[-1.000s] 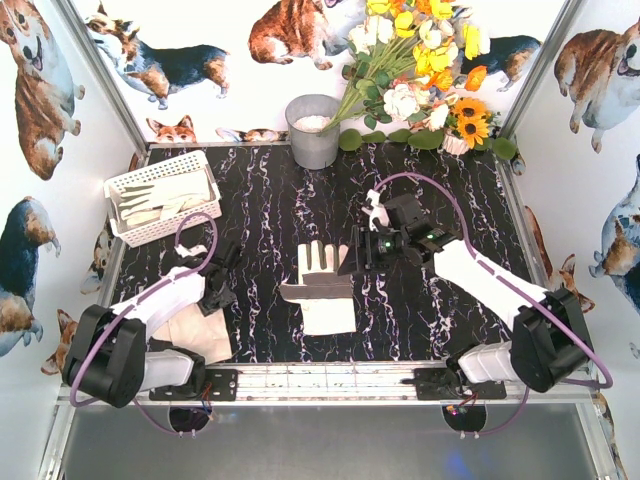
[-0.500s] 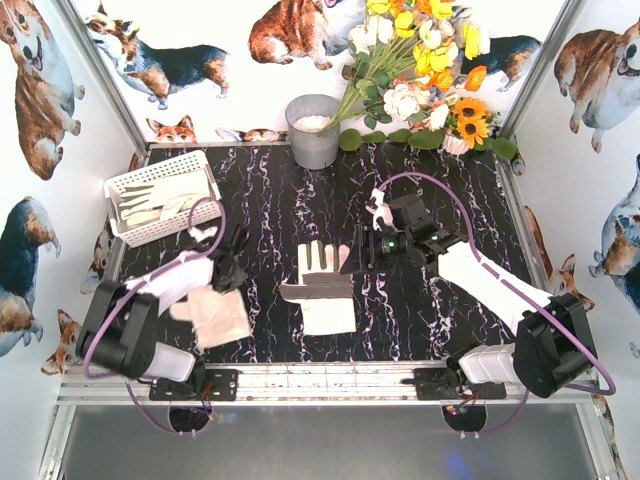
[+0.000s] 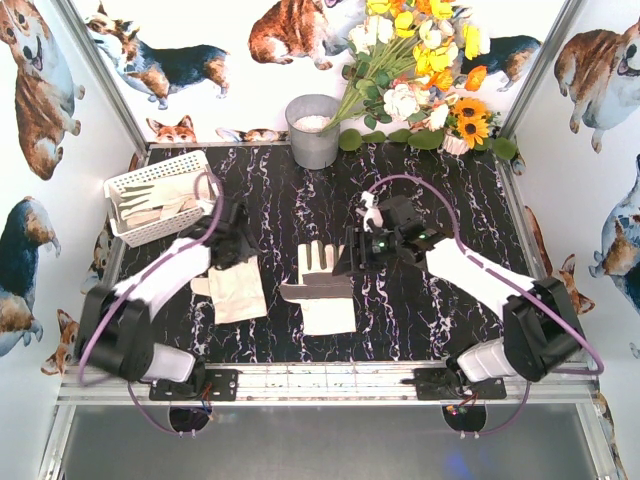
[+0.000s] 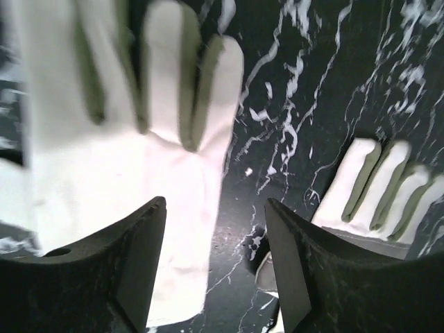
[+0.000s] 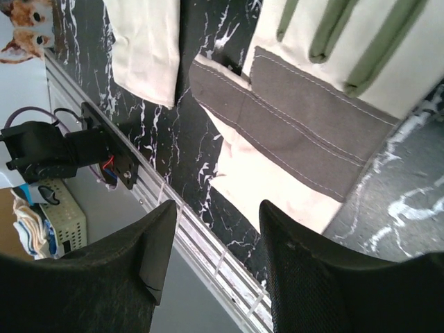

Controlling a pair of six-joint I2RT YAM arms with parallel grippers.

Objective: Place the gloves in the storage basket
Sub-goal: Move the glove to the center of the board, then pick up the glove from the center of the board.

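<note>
Two loose gloves: plain glove and patched glove, both flat on the table, side by side but apart
Plain glove place: left part of the table, between the left edge and the middle
Plain glove look: cream-white, no patch showing; blurred in the left wrist view, olive-green strips along the fingers
Patched glove place: middle of the table, closer to the near edge
Patched glove look: cream fingers toward the far edge, grey band across the palm, wide cream cuff toward the near edge; grey-green strips along the fingers in the right wrist view
Storage basket: white, lattice sides, far left corner of the table
Basket gloves: several cream ones lying inside, count unclear
Left gripper: jaws apart, nothing between them, over the far end of the plain glove
Right gripper: jaws apart, empty, just right of the patched glove
Bucket: grey metal, far edge
Flowers: far right corner
</note>
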